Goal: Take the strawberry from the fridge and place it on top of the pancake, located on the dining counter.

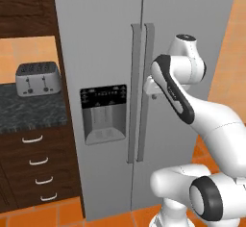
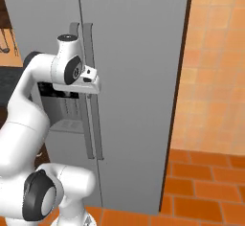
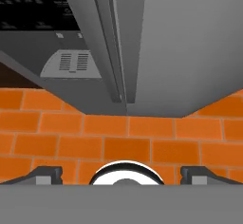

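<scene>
The tall grey fridge [image 1: 105, 38] stands shut, both doors closed, with a black dispenser panel [image 1: 103, 97] on its left door. Two long vertical handles [image 1: 142, 91] run down the middle seam. My gripper [image 1: 153, 88] hovers right in front of the right door's handle [image 2: 92, 124], pointing down. In the hand view the fingertips [image 3: 46, 173] stand wide apart, open, with nothing between them; the gripper [image 3: 122, 173] looks down the fridge [image 3: 190, 42] front to the floor. The strawberry is hidden behind the closed doors. The pancake and the dining counter are out of view.
A silver toaster [image 1: 38, 78] sits on a dark speckled worktop [image 1: 29, 113] left of the fridge, above dark wood drawers [image 1: 38, 166]. An orange tiled wall [image 2: 215, 67] rises right of the fridge. Orange floor tiles [image 3: 118, 142] lie below.
</scene>
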### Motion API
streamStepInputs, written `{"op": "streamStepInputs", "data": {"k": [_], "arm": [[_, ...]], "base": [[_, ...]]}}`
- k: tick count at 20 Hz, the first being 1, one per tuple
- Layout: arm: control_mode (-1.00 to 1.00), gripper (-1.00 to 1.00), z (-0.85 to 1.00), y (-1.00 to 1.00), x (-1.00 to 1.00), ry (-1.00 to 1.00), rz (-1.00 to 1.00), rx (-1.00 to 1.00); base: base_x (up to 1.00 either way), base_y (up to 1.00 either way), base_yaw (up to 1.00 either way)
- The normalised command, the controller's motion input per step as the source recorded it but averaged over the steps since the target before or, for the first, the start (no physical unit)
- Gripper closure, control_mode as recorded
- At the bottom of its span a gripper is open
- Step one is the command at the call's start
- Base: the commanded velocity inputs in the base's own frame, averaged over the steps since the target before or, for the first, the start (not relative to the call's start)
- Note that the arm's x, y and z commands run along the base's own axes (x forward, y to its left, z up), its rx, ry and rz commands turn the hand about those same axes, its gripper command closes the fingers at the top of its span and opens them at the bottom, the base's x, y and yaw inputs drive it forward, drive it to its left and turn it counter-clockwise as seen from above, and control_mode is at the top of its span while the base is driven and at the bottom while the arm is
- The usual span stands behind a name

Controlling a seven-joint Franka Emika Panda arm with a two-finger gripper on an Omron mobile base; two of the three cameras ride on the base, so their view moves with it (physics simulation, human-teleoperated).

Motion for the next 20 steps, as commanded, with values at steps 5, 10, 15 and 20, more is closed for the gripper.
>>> {"op": "streamStepInputs", "data": {"k": [5, 10, 15, 20], "arm": [[1.0, -1.0, 0.0, 0.0, 0.0, 0.0, 0.0, 0.0], [1.0, -1.0, 0.0, 0.0, 0.0, 0.0, 0.0, 0.0], [1.0, -1.0, 0.0, 0.0, 0.0, 0.0, 0.0, 0.0], [-1.0, -1.0, 0.0, 0.0, 0.11, -0.1, 0.0, 0.0]], "base": [[-0.3, 0.06, -0.02], [-0.2, 0.07, 0.09], [-0.19, 0.0, 0.09], [-0.01, 0.0, 0.02]]}}
